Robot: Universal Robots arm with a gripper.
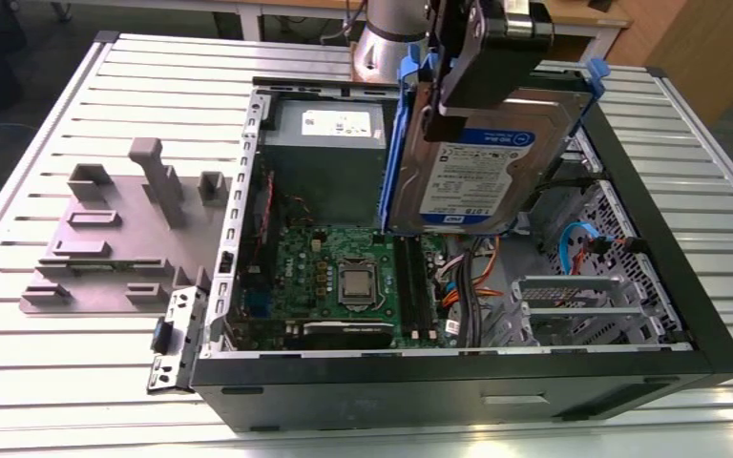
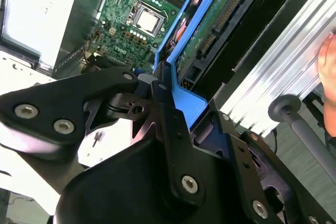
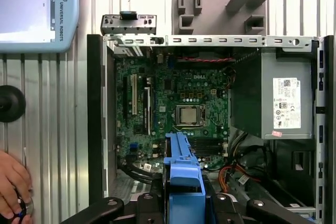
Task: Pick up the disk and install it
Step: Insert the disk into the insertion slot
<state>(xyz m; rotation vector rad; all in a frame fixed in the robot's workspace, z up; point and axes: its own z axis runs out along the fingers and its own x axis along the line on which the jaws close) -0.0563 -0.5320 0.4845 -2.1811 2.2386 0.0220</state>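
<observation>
The disk (image 1: 481, 176) is a silver drive with a white-and-blue label in a blue carrier frame. It hangs upright over the open computer case (image 1: 469, 377), above the case's middle. My gripper (image 1: 453, 103) is shut on the disk's top edge, black fingers clamping the blue frame. In the second wrist view the fingers (image 2: 164, 109) grip the blue frame (image 2: 184, 56), with the green motherboard beside it. In the first wrist view the blue frame (image 3: 182, 163) sticks out from the gripper (image 3: 184, 203) over the motherboard (image 3: 178, 108).
Inside the case lie the green motherboard (image 1: 341, 277), a grey power supply box (image 1: 328, 143), cables (image 1: 475, 286) and a metal drive cage (image 1: 571, 301). A grey fixture plate (image 1: 112, 239) stands at the exterior view's left. A person's hand (image 3: 11, 182) rests on the table; a teach pendant (image 3: 31, 9) lies nearby.
</observation>
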